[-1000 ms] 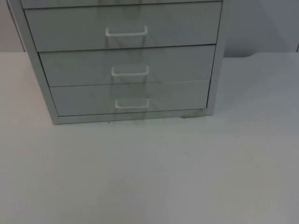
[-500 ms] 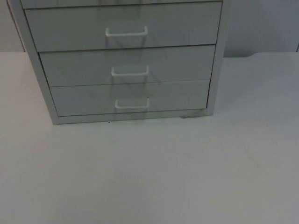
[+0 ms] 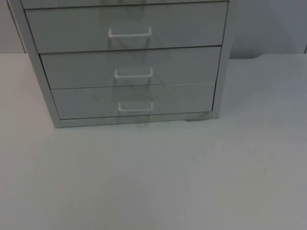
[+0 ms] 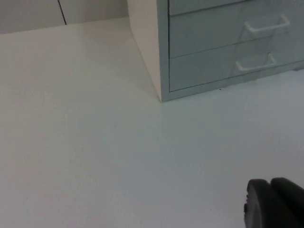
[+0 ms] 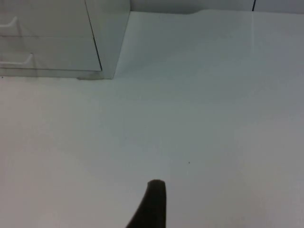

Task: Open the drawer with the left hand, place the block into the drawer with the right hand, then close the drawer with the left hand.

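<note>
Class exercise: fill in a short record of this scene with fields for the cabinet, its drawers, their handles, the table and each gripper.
cabinet: grey drawer cabinet standing on the white table
drawers: three fronts in the top view, all shut
handles: white, top, middle, bottom
left gripper: over the table, in front of the cabinet's left corner
right gripper: over the table, off the cabinet's right corner

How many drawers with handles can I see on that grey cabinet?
3: the top drawer front with a white handle, the middle drawer front below it, and the bottom drawer front nearest the white table. All are closed. The cabinet runs past the picture's top, so more may be hidden.
</note>
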You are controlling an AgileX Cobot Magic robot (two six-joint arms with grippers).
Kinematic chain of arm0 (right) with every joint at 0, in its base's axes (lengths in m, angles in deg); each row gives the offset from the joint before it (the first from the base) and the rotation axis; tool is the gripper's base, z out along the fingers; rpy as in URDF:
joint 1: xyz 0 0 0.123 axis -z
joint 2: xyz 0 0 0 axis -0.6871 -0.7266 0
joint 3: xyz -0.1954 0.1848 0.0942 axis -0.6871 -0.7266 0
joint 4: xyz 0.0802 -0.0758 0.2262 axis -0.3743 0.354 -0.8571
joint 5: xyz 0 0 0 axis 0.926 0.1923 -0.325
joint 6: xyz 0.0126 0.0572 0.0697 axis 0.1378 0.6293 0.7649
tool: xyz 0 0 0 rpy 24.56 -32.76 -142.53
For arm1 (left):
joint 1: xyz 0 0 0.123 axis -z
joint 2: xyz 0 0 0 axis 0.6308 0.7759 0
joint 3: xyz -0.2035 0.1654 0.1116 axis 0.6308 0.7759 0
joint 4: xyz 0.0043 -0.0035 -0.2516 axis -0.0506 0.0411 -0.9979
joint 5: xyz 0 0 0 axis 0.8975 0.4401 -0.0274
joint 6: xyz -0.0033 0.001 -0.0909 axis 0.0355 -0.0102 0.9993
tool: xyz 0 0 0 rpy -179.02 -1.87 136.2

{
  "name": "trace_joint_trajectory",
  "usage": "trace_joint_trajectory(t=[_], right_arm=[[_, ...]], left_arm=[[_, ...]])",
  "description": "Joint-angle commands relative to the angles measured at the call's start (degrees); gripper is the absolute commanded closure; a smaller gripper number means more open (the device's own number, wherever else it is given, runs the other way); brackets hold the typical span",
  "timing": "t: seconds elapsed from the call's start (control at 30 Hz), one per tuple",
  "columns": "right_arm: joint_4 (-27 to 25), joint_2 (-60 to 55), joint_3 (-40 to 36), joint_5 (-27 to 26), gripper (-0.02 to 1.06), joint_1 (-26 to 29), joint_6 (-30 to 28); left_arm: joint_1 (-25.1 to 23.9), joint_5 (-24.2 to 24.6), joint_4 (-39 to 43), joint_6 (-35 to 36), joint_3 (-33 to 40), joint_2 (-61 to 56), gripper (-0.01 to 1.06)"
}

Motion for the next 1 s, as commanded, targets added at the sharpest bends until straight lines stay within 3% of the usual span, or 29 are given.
trace_joint_trajectory(t=[0.0, 0.07, 0.1, 0.17, 0.2, 0.97], right_arm=[[0.02, 0.36, -0.19, -0.33, 0.25, 0.1, -0.64], [0.02, 0.36, -0.19, -0.33, 0.17, 0.1, -0.64], [0.02, 0.36, -0.19, -0.33, 0.17, 0.1, -0.64], [0.02, 0.36, -0.19, -0.33, 0.07, 0.1, -0.64], [0.02, 0.36, -0.19, -0.33, 0.02, 0.1, -0.64], [0.02, 0.36, -0.09, -0.45, -0.01, 0.1, -0.74]], left_arm=[[-0.31, 0.05, 0.28, 0.54, 0.28, -0.17, 0.9], [-0.31, 0.05, 0.28, 0.54, 0.28, -0.17, 0.64], [-0.31, 0.05, 0.28, 0.54, 0.28, -0.17, 0.64], [-0.31, 0.05, 0.28, 0.54, 0.28, -0.17, 0.27], [-0.31, 0.05, 0.28, 0.7, 0.28, -0.17, 0.0], [-0.31, 0.05, 0.28, 0.71, 0.28, -0.17, 0.0]])
